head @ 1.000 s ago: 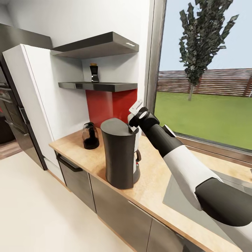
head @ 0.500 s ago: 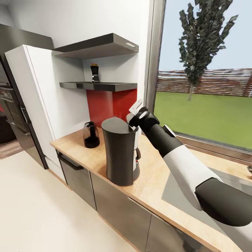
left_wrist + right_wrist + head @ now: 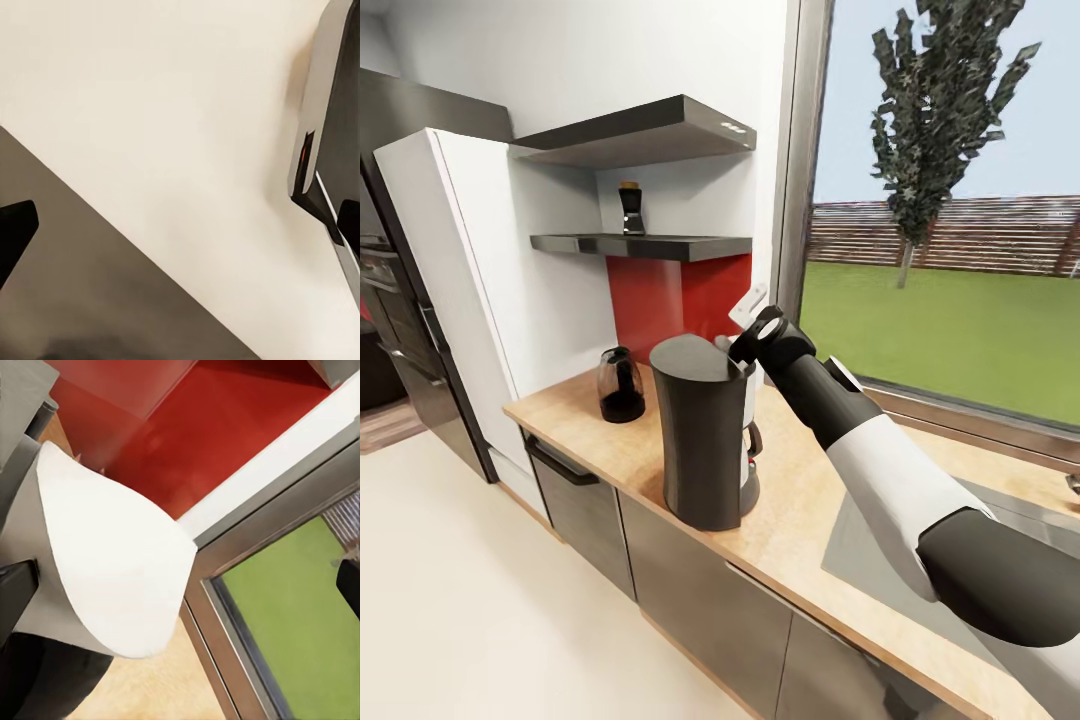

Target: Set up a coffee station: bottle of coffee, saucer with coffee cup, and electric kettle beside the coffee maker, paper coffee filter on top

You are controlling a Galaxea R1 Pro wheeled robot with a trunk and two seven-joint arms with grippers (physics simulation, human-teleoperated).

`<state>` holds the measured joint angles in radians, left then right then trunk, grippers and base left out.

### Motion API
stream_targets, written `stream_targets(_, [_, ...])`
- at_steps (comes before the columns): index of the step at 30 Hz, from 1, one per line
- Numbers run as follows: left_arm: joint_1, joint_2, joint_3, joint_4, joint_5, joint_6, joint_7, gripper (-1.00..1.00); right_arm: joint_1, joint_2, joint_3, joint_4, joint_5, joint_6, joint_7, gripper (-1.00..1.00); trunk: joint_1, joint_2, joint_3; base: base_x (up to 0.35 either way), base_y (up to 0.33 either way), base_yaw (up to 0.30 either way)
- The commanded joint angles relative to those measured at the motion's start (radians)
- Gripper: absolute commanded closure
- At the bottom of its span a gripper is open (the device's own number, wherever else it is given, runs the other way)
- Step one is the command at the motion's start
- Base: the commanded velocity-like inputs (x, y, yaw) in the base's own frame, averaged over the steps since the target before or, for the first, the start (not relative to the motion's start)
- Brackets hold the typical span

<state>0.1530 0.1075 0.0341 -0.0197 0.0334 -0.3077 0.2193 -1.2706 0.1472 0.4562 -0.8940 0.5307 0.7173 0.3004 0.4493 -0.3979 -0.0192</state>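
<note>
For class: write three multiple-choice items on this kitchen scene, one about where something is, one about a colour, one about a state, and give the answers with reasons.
1. Where is the coffee bottle?
A. on the shelf
B. on the countertop
C. on the floor

2. What colour is the wall panel under the shelf?
A. blue
B. red
C. green

3. What is the right gripper doing?
A. holding the kettle
B. hanging empty
C. holding the filter by the coffee maker's top

Answers:
1 A: the coffee bottle stands on the shelf.
2 B: the wall panel is red.
3 C: the right gripper holds the filter at the coffee maker top.
</note>
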Motion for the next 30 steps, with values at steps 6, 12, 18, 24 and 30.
stream_targets(6, [0.0,0.0,0.005,-0.002,0.003,-0.002,-0.001,-1.0,-0.001,-0.002,0.0,-0.002,0.009,0.004,0.008,-1.0,0.001,-0.002,-0.002,0.0,0.0,0.0])
stream_targets(12, [0.0,0.001,0.006,-0.002,0.003,-0.002,-0.001,-1.0,-0.001,-0.027,0.001,-0.004,0.011,0.005,0.01,-1.0,0.001,-0.002,-0.002,-0.025,0.0,0.0])
stream_targets(18, [0.0,0.0,0.006,-0.002,0.003,-0.002,-0.001,-1.0,-0.001,-0.05,0.0,-0.009,0.011,0.005,0.011,-1.0,0.001,-0.002,-0.002,-0.111,0.0,0.0])
stream_targets(24, [0.0,0.001,0.006,-0.002,0.003,-0.003,-0.001,-1.0,-0.001,-0.052,0.0,-0.01,0.011,0.005,0.011,-1.0,0.001,-0.002,-0.002,-0.005,0.0,0.0])
stream_targets(30, [0.0,0.0,0.005,-0.002,0.004,-0.002,-0.001,-1.0,-0.001,-0.052,0.0,-0.011,0.011,0.005,0.011,-1.0,0.001,-0.002,-0.002,-0.001,0.0,0.0])
